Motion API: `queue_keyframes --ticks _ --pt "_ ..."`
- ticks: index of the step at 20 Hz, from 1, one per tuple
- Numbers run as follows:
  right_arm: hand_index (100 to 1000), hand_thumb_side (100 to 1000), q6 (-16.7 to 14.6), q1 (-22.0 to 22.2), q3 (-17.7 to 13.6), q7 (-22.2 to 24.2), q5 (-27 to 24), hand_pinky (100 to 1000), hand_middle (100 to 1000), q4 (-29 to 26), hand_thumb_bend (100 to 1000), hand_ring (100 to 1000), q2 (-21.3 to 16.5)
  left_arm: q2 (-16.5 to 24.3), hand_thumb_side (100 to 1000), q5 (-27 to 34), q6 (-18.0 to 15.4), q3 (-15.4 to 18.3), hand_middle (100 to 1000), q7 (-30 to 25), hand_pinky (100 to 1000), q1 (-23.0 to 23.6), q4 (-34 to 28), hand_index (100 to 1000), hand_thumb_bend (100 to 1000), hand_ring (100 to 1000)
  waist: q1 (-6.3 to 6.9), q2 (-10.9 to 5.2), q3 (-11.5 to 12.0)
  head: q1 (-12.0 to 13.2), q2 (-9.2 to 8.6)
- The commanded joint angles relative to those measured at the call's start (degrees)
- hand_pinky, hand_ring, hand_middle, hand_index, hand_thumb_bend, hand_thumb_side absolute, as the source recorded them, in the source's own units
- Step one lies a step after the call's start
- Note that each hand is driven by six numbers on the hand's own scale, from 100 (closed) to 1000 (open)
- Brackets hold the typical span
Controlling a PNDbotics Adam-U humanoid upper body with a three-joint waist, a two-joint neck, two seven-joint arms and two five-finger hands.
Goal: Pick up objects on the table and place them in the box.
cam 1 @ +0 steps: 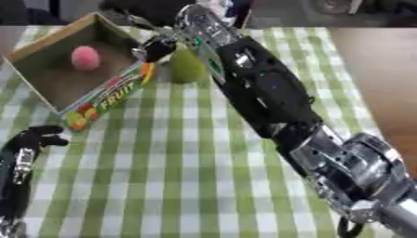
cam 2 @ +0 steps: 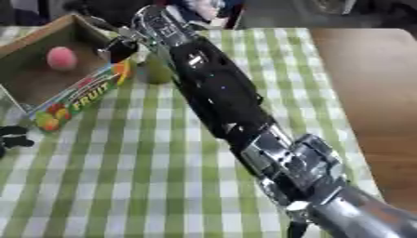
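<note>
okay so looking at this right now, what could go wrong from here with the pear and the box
The right robot hand is beside the green pear, raised above the box's right corner; a nudge could roll the pear away or shove the box. The long right arm hides much of the table, so the grasp is hard to check.

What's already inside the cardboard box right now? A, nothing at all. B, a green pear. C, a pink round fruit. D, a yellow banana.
C: a pink round fruit lies on the floor of the box, while the green pear sits outside it on the checked cloth.
</note>
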Motion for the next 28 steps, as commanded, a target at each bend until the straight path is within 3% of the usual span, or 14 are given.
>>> queue_keyframes --ticks 1,4,16,21,24,25,27,28 --pt "972 456 0.76 -0.54 -0.43 2.74 -0.86 783 822 0.81 100 801 -2.34 1.19 917 -0.33 -0.01 0.61 658 0.4 827 -0.08 -0.94 733 100 614 0.38 -0.87 -0.16 0.15 -0.74" --pt "970 519 2.3 0.12 -1.87 4.24 0.36 784 827 3.36 100 805 -2.8 1.18 918 -0.36 -0.02 0.64 659 0.44 827 -0.02 -0.97 733 100 614 0.56 -0.77 -0.24 0.01 -0.82" --pt "948 599 7.51 0.57 -7.14 3.09 6.85 782 815 11.29 100 803 0.31 0.93 918 -0.19 -0.07 0.41 658 0.23 828 -0.16 -1.02 734 100 614 0.88 -0.63 0.42 -1.45 -1.16" --pt "950 544 9.62 0.63 -8.34 1.52 9.85 785 821 12.51 100 806 0.96 0.86 918 -0.14 -0.08 0.26 658 0.08 828 -0.3 -1.01 734 100 613 0.83 -0.61 0.72 -1.66 -1.26" --pt "872 419 11.03 0.67 -9.02 -0.24 11.69 774 738 13.05 100 784 1.39 0.85 918 -0.11 -0.09 0.27 657 0.05 828 -0.33 -1.01 734 100 613 0.84 -0.59 0.9 -1.88 -1.33" --pt "768 258 11.23 0.7 -9.12 -0.96 12.19 760 644 13.04 100 761 1.51 0.85 919 -0.09 -0.1 0.26 657 0.04 828 -0.34 -1.01 734 100 613 0.84 -0.57 0.92 -1.91 -1.34" --pt "655 195 11.43 0.82 -9.11 -2.72 13.11 744 570 12.8 100 738 1.66 0.83 919 -0.09 -0.11 0.21 657 -0.02 829 -0.36 -1.0 734 100 613 0.82 -0.56 0.97 -1.91 -1.32" --pt "529 189 11.46 0.75 -8.98 -3.65 13.5 729 518 12.52 100 713 1.61 0.82 919 -0.1 -0.11 0.21 657 -0.04 829 -0.36 -0.99 734 100 613 0.8 -0.57 1.0 -1.93 -1.32"
